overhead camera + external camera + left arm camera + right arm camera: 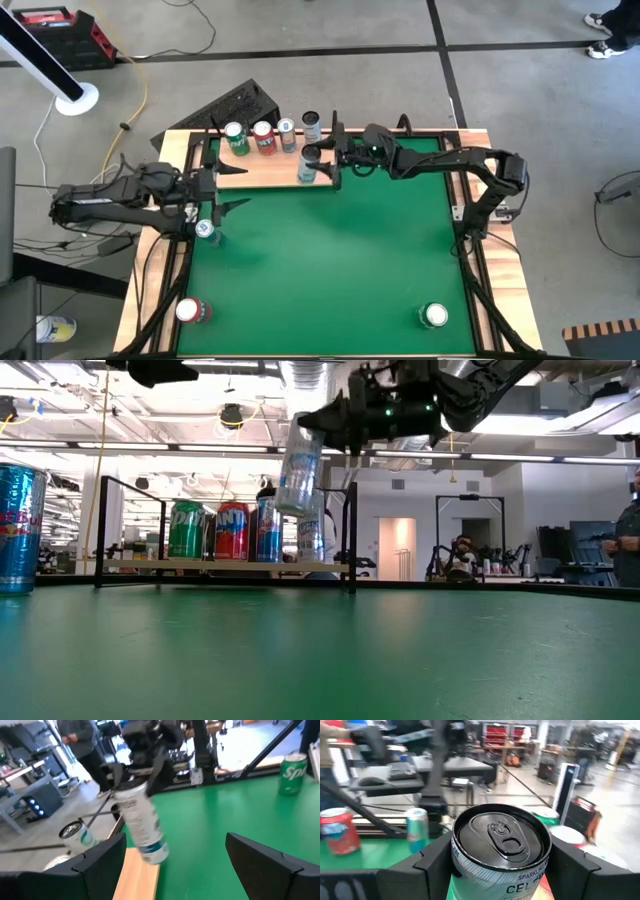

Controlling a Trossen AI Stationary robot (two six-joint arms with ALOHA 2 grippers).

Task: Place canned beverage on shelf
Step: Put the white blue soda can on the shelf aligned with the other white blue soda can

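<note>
Slim pale can point(299, 472), black top and blue-lettered side, tilted in mid-air above the right end of the shelf point(262, 172), clamped between the fingers of the right gripper point(318, 158). Pull-tab lid filling the right wrist view, black fingers point(436, 861) pressed to either side. On the pale wooden board: green can point(236, 138), red can point(264, 137), blue can point(287, 134), another pale can point(311, 126) farther back. Left gripper point(212, 207) spread wide and holding nothing, just near of the shelf's left end, beside a blue can point(206, 232) on the green table point(340, 260). Red can point(190, 311) at near left, green-and-white can point(434, 316) at near right, middle of the table open between them. Beyond: grey floor, cables, workshop benches, a person point(82, 742) standing far off.
</note>
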